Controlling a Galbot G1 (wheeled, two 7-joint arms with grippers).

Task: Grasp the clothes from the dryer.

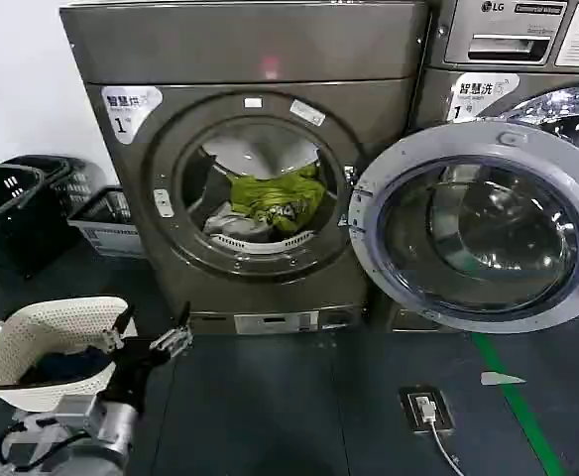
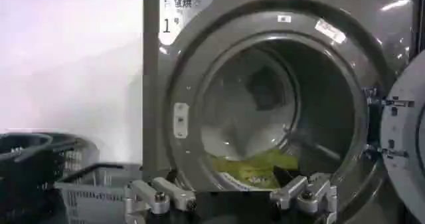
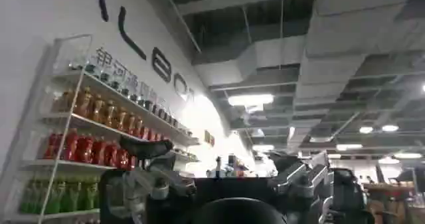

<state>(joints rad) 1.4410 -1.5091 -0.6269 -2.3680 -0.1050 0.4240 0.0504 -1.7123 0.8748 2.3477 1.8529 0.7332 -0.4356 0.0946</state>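
The dryer (image 1: 240, 59) is the bronze-grey machine with a "1" sticker, and its glass door (image 1: 366, 213) is swung open to the right. In the drum lie the clothes (image 1: 275, 198): a yellow-green garment on top of white and dark pieces. My left gripper (image 1: 149, 337) hangs low in front of the machine, left of the porthole, open and holding nothing. In the left wrist view the left gripper (image 2: 232, 195) faces the dryer (image 2: 199, 66), with the green clothes (image 2: 255, 169) showing at the drum's lower edge. My right gripper (image 3: 226, 185) points up at the ceiling, open and empty.
A white mesh basket (image 1: 52, 337) holding dark cloth sits beside my left arm. Black baskets (image 1: 12, 208) and a grey one (image 1: 106, 223) stand left of the dryer. An LG washer (image 1: 527, 59) stands behind the open door. A floor socket (image 1: 426, 407) and green tape (image 1: 513, 397) lie ahead.
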